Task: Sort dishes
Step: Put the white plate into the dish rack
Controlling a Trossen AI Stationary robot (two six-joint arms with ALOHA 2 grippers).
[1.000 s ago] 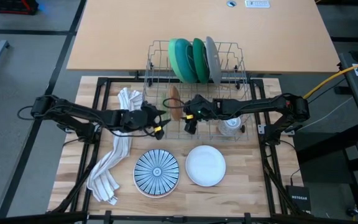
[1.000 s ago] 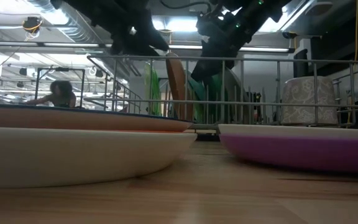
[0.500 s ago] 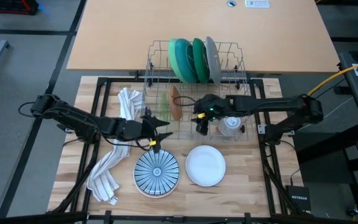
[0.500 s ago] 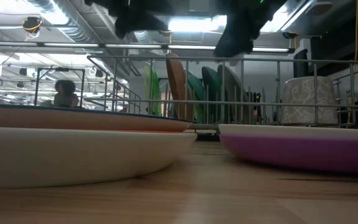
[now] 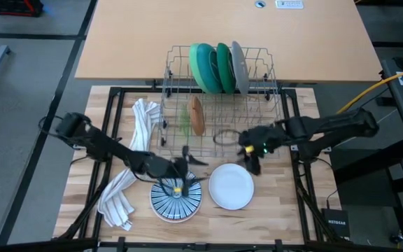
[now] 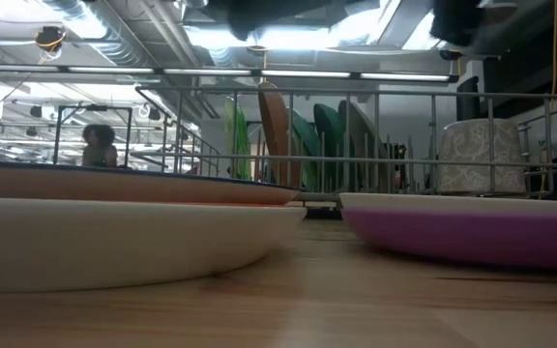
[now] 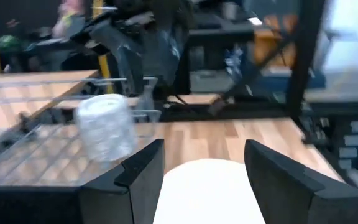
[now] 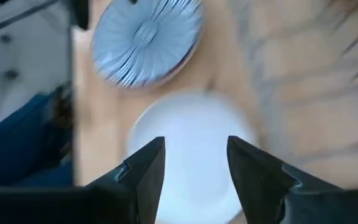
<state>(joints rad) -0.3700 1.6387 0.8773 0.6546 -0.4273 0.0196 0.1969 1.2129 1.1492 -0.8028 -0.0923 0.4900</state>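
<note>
near the front edge of the bench, the left gripper (image 5: 180, 183) hangs apart over the blue-and-white striped plate (image 5: 175, 195) and the right gripper (image 5: 252, 159) apart beside the white plate (image 5: 231, 186), so picking up seems in hand. next, each likely lowers onto a rim and closes. farther back, the wire dish rack (image 5: 275, 70) holds an orange plate (image 5: 196, 115) and green (image 5: 203, 67), teal (image 5: 224, 66) and grey (image 5: 239, 66) dishes; no writing is readable.

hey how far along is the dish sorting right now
Done: two green dishes and a grey plate stand in the wire rack, plus an orange plate. In hand: nothing. The open left gripper is over the blue-and-white striped plate, and the open right gripper is by the white plate. Left: those two plates and another under the striped one, on the table.
</note>
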